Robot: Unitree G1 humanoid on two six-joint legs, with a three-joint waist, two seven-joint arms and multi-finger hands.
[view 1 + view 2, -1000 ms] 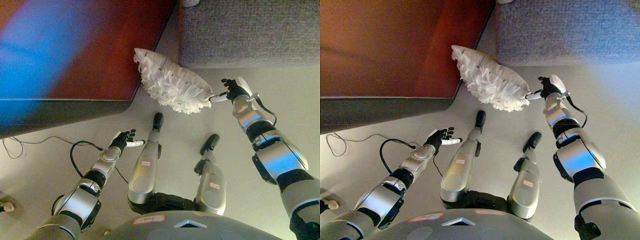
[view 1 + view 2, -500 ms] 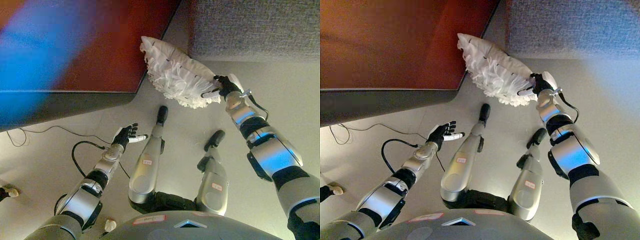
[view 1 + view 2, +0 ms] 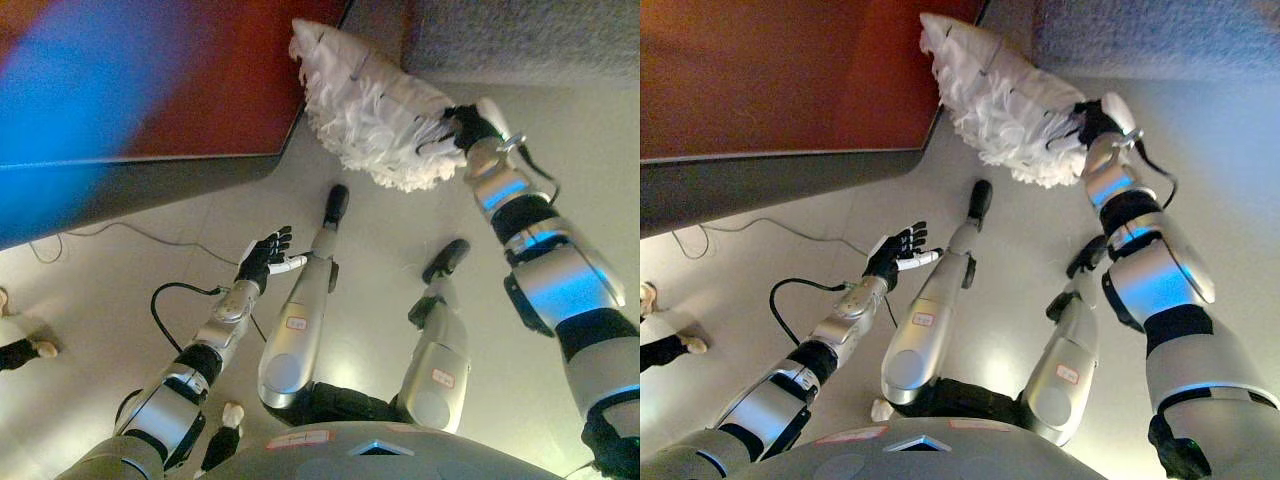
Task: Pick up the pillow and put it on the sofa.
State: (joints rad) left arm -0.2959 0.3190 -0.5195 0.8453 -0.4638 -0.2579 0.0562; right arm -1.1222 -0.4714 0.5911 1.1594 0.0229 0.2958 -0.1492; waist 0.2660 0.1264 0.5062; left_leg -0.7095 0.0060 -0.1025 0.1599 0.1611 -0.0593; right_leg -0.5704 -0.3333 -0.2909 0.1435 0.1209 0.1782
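White ruffled pillow not yet held, between the red-brown table and the grey sofa.

The red-brown table (image 3: 780,80) was seen filling the upper left, and the grey sofa (image 3: 1160,35) the upper right corner, with pale floor (image 3: 760,280) between and below them. The pillow (image 3: 375,105) was near the table's corner and just short of the sofa's front edge, its frilled end between the open fingers and thumb of the right hand (image 3: 470,125). The left hand (image 3: 265,255) was held low over the floor, well apart from the pillow, fingers spread and holding nothing.
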